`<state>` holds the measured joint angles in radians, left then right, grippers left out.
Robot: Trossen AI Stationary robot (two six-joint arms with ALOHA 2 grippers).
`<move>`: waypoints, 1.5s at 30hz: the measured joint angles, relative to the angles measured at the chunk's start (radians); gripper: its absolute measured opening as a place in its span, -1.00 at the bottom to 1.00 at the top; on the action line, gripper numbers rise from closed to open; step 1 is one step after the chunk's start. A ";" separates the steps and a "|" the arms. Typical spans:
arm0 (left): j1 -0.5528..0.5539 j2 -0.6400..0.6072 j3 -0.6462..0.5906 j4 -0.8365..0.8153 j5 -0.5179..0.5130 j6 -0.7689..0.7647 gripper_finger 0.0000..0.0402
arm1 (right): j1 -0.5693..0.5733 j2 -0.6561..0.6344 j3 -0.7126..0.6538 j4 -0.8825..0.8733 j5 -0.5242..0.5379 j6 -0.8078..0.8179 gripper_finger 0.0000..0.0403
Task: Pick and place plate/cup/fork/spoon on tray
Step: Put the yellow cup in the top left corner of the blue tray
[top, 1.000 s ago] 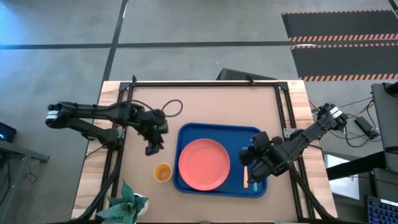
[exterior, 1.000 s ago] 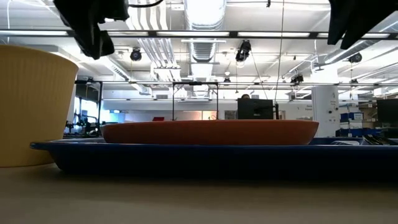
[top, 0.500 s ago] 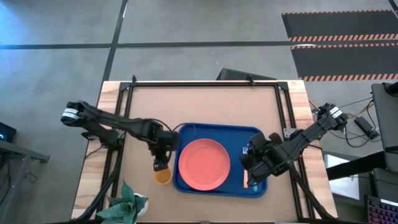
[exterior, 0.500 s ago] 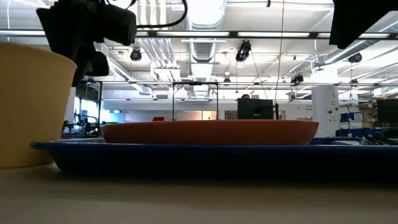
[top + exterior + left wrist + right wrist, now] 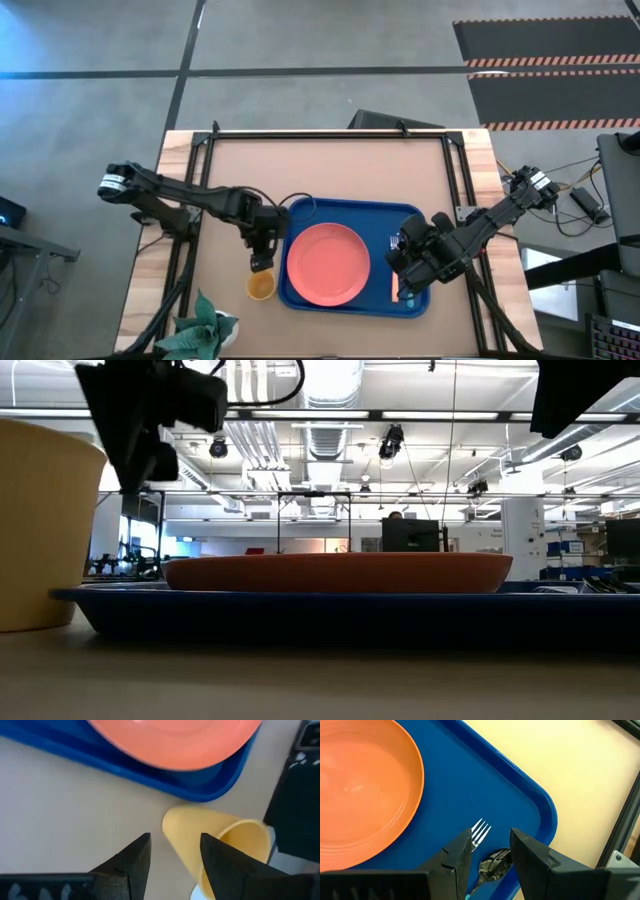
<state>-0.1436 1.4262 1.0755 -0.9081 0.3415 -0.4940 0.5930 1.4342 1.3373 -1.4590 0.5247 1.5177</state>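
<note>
The orange-yellow cup [image 5: 261, 287] stands upright on the table just left of the blue tray [image 5: 350, 212]. It also shows in the left wrist view [image 5: 200, 832] and the low view [image 5: 45, 525]. My left gripper [image 5: 262, 262] is open right at the cup's far side, with one finger [image 5: 225, 867] in front of the cup's wall. The coral-pink plate [image 5: 328, 263] lies in the tray. The fork [image 5: 480, 832] and the spoon [image 5: 492, 862] lie in the tray's right part. My right gripper [image 5: 490, 855] is open above them. My left gripper comes at the cup from above and from the far side, with one finger against or just beside the cup's wall [image 5: 192, 840] near the rim. I cannot tell whether it touches. The cup stands on the table.
A green plant [image 5: 205, 328] sits at the table's near left corner, close to the cup. A dark cable [image 5: 280, 170] loops in the air from my left gripper's wrist. Black frame rails [image 5: 330, 135] run along the table's edges.
My left gripper has gone toward the table's near edge and a little right, coming down at the cup's far side. The cup has slid a little toward the near edge and stays upright.
</note>
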 joint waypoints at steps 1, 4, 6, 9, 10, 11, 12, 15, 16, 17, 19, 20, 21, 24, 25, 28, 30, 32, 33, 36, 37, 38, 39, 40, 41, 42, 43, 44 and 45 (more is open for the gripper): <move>0.000 -0.003 0.006 0.000 0.004 -0.001 -0.23 | 0.000 0.000 0.000 -0.001 0.000 0.000 -0.39; -0.004 -0.010 0.025 -0.008 0.043 -0.001 -0.23 | 0.000 -0.001 0.000 -0.001 0.000 0.000 -0.39; -0.004 -0.012 0.042 -0.038 0.068 -0.013 -0.23 | 0.000 -0.001 0.000 0.000 0.000 0.000 -0.39; -0.009 -0.015 0.056 -0.079 0.073 -0.041 -0.23 | 0.000 -0.001 0.000 0.000 0.000 0.000 -0.39; -0.011 -0.016 0.057 -0.093 0.073 -0.048 -0.23 | 0.000 -0.001 0.000 -0.001 0.000 0.000 -0.39; -0.015 -0.016 0.057 -0.100 0.074 -0.051 -0.23 | 0.000 -0.001 0.000 -0.001 0.000 0.000 -0.39; -0.018 -0.016 0.056 -0.103 0.074 -0.051 -0.23 | 0.000 -0.001 0.000 0.000 0.001 -0.001 -0.39; -0.033 -0.012 0.045 -0.105 0.075 -0.076 -0.23 | 0.000 -0.001 0.000 -0.001 0.001 -0.003 -0.39; -0.039 -0.010 0.043 -0.104 0.075 -0.077 -0.23 | 0.000 -0.001 0.000 -0.001 0.001 -0.004 -0.39; -0.045 -0.007 0.041 -0.103 0.073 -0.078 -0.23 | 0.000 -0.001 0.000 -0.001 0.001 -0.004 -0.39; -0.055 -0.003 0.036 -0.095 0.069 -0.081 -0.23 | 0.000 -0.001 0.000 -0.001 0.001 -0.008 -0.39; -0.057 0.000 0.035 -0.093 0.068 -0.086 -0.23 | 0.000 -0.001 0.000 0.000 0.001 -0.011 -0.39; -0.058 0.003 0.031 -0.092 0.067 -0.099 -0.23 | 0.000 -0.001 0.000 0.000 0.001 -0.012 -0.39; -0.067 0.014 0.030 -0.093 0.044 -0.103 -0.23 | 0.000 -0.001 0.000 0.000 0.001 -0.012 -0.39; -0.071 0.016 0.030 -0.094 0.035 -0.104 -0.23 | 0.000 -0.001 0.000 0.000 0.001 -0.012 -0.39; -0.084 0.028 0.028 -0.094 -0.005 -0.103 -0.23 | 0.000 -0.001 0.000 0.001 0.001 -0.012 -0.39; -0.087 0.037 0.027 -0.095 -0.018 -0.103 -0.23 | 0.000 -0.001 0.000 0.001 0.001 -0.012 -0.39; -0.092 0.045 0.022 -0.092 -0.027 -0.103 -0.23 | 0.000 -0.001 0.000 0.002 0.001 -0.012 -0.39; -0.096 0.049 0.018 -0.093 -0.037 -0.103 -0.23 | 0.000 -0.001 0.000 0.001 0.001 -0.012 -0.39; -0.110 0.067 0.007 -0.093 -0.060 -0.103 -0.23 | 0.000 -0.001 0.000 0.002 0.001 -0.012 -0.39; -0.114 0.077 0.004 -0.096 -0.061 -0.103 -0.23 | 0.000 -0.001 0.000 0.001 0.001 -0.013 -0.39; -0.118 0.089 0.004 -0.094 -0.061 -0.103 -0.23 | 0.000 -0.001 0.000 0.002 0.001 -0.013 -0.39; -0.123 0.100 0.004 -0.090 -0.061 -0.103 -0.23 | 0.000 -0.001 0.000 0.002 0.001 -0.013 -0.39; -0.127 0.113 0.004 -0.087 -0.061 -0.104 -0.23 | 0.000 -0.001 0.000 0.001 0.001 -0.013 -0.39; -0.130 0.125 0.004 -0.087 -0.061 -0.110 -0.24 | 0.000 -0.001 0.000 0.001 0.001 -0.014 -0.39; -0.133 0.137 0.004 -0.084 -0.060 -0.123 -0.24 | 0.000 -0.001 0.000 0.001 0.001 -0.016 -0.39; -0.133 0.150 0.004 -0.078 -0.058 -0.130 -0.26 | 0.000 -0.001 0.000 0.001 0.001 -0.018 -0.39; -0.134 0.162 0.004 -0.070 -0.049 -0.139 -0.29 | 0.000 -0.001 0.000 0.000 0.001 -0.019 -0.39; -0.134 0.172 0.004 -0.061 -0.035 -0.151 -0.35 | 0.000 -0.001 0.000 0.000 0.001 -0.022 -0.39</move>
<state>-0.2771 1.5983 1.0790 -0.9687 0.3065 -0.6446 0.5930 1.4330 1.3373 -1.4587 0.5255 1.4959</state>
